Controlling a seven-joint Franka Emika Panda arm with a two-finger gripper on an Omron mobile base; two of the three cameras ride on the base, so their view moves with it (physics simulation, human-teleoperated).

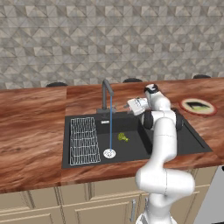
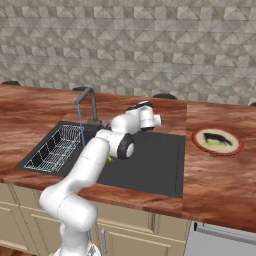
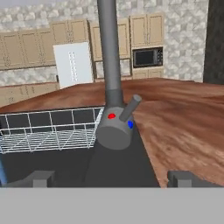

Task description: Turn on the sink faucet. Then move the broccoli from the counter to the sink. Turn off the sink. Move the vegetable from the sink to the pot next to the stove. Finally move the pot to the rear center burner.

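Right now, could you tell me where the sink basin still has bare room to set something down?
The basin floor to the right of the broccoli, out to the sink wall by the plate, lies bare. The left side is crowded: the wire rack fills it, and the water stream falls onto the drain beside it. The open gripper hangs near the faucet.

The white arm (image 1: 162, 144) rose from its base, bent sharply at the elbow, and reached forward with the wrist turned sideways. The end effector (image 1: 128, 106) pointed roughly level, its jaws spread wide and holding nothing.
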